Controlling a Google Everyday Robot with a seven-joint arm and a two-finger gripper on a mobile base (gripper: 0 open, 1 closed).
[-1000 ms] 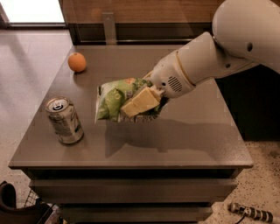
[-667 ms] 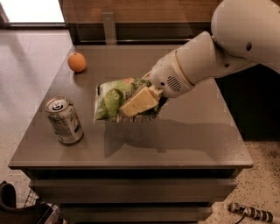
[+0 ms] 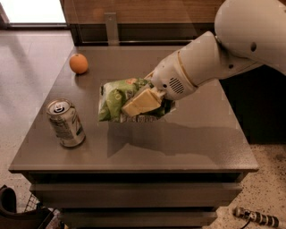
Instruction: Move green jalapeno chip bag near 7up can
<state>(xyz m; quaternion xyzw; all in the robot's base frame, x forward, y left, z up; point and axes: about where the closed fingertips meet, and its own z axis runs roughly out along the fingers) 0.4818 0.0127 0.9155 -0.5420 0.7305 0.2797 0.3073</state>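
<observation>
Surface: a grey-brown tabletop (image 3: 201, 134) with a matte finish, on a dark base with drawer-like fronts below its front edge.
Room: pale tiled floor (image 3: 27, 58) to the left, a wood-panelled wall (image 3: 147, 11) behind, and speckled floor at the lower right.
Other item: an orange (image 3: 78, 63) sits near the back left corner, well apart from the rest.
7up can: the 7up can (image 3: 66, 122) stands upright near the front left of the tabletop, pull-tab top showing.
Bag position: the green jalapeno chip bag (image 3: 117, 96) is over the middle of the tabletop, right of the can with a clear gap between them; its shadow falls on the surface beneath.
Bag axis: its long axis runs roughly left to right, free end toward the can, printed face turned up and forward.
Hand: the hand (image 3: 142, 103) is opening at the bag's right half, one cream finger lying across its front.
Arm: the white arm (image 3: 210, 58) reaches in from the upper right, sloping down to the left.
</observation>
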